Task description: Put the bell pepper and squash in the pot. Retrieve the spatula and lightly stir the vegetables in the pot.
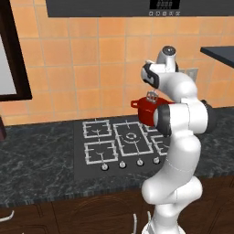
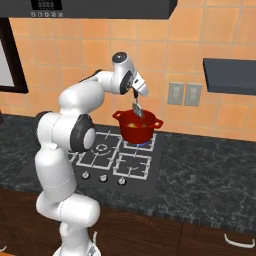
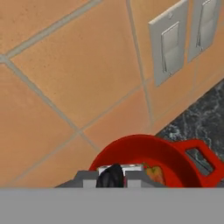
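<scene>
The pot [image 2: 136, 128] is seen standing on the far right burner of the stove [image 2: 116, 156], close to the tiled wall [image 2: 165, 50]. It is glossy red, round and deep, with a loop handle at each side. In the hand view something orange and green is seen lying inside the pot [image 3: 148, 158], against its inner wall; which vegetable it is cannot be told. In the right base view a slim grey spatula [image 2: 137, 110] is seen reaching down from the gripper [image 2: 135, 95] into the mouth of the pot. The gripper is clenched on the handle of the spatula and is held above the pot, near the wall.

The stove is set into a dark, speckled stone table [image 2: 210, 175], which runs left and right along the wall. White grates are laid over its burners, and a row of round knobs [image 1: 130, 163] is seen along its near edge. Dark wooden cabinet fronts [image 2: 165, 230] are found below the table. The wall is covered with orange tiles. Two grey wall switches [image 2: 184, 93] are mounted to the right of the pot, and a dark shelf [image 2: 230, 75] is fixed further right. A dark hood [image 1: 137, 7] with a small display is hung above the stove.
</scene>
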You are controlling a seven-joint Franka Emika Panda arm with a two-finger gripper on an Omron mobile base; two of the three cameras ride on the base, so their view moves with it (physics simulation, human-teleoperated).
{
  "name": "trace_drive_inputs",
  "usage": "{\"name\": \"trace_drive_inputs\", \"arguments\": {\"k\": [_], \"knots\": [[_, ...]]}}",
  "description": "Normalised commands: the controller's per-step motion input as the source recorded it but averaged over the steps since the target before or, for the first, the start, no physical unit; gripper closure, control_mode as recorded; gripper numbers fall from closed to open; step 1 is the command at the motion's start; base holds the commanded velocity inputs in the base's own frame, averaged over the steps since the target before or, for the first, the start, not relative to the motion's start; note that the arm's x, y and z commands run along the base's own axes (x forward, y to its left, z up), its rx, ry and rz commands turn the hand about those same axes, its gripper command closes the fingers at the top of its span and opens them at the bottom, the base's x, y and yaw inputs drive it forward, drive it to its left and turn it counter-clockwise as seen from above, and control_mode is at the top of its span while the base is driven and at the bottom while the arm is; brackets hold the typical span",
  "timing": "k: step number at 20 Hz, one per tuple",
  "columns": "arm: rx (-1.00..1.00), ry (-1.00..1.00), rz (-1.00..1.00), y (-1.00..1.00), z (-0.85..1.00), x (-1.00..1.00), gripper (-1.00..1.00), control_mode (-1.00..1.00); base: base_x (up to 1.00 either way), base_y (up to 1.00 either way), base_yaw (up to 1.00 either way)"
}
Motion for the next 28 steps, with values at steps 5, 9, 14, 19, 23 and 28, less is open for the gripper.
{"name": "trace_drive_inputs", "arguments": {"k": [5, 9, 14, 19, 23, 28], "knots": [[0.04, 0.08, -0.04, -0.04, -0.11, 0.00, 1.00, -1.00, 0.00, 0.00, 0.00], [0.00, 0.19, -0.07, -0.09, -0.25, 0.00, 1.00, -1.00, 0.00, 0.00, 0.00], [0.06, 0.18, -0.01, -0.02, -0.11, -0.02, 1.00, -1.00, 0.00, 0.00, 0.00], [0.01, 0.07, 0.00, 0.00, -0.62, 0.22, 1.00, -1.00, 0.00, 0.00, 0.00], [-0.03, 0.00, -0.03, 0.00, -0.87, 0.20, 1.00, -1.00, 0.00, 0.00, 0.00], [0.00, -0.01, 0.00, 0.00, -0.01, -0.31, 1.00, -1.00, 0.00, 0.00, 0.00]]}}
